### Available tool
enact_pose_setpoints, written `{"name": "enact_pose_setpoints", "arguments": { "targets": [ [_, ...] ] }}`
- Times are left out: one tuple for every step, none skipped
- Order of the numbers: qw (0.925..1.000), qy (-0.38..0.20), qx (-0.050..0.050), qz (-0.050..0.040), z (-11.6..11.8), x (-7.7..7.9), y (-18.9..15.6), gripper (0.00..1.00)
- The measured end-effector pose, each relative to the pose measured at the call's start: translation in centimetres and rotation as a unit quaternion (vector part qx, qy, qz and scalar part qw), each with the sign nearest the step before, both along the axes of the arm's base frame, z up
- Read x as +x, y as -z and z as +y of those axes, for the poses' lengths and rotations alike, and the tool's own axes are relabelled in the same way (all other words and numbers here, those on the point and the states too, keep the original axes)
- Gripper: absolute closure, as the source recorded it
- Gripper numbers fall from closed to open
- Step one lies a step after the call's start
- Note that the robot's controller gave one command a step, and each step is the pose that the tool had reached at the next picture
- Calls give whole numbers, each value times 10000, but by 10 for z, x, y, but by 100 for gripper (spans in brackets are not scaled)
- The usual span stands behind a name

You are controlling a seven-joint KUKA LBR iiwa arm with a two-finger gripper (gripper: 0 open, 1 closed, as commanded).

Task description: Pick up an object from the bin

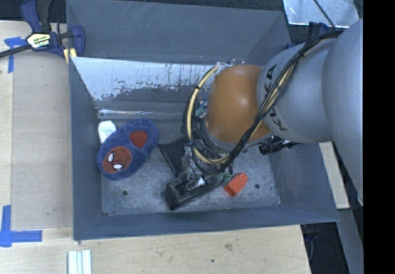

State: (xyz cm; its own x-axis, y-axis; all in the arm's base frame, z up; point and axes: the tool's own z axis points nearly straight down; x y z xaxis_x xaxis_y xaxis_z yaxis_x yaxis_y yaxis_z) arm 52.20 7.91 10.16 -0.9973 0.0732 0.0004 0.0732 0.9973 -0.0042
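The gripper point(196, 179), open or closed I cannot tell, hangs over a black block point(180, 192) at 6 o'clock of the bin point(86, 143); it seems stiff and light, best taken across its narrow sides.

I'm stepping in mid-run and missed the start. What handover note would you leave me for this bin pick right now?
Hand: low over the floor of the bin, front centre, right above a black blocky object. No grasp is visible.
Things: a small orange-red piece lies just right of the hand and a dark flat piece to its left. A blue plush slipper with red Spider-Man faces lies at left, with a white item behind it.
Done: the arm is down in the bin.
Left: secure a grasp, probably on the black object, and lift it out.
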Motion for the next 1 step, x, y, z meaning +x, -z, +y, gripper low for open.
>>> {"name": "enact_pose_setpoints", "arguments": {
  "targets": [
    [10000,-9,39,-44,5,2,-3,100]
  ]
}}
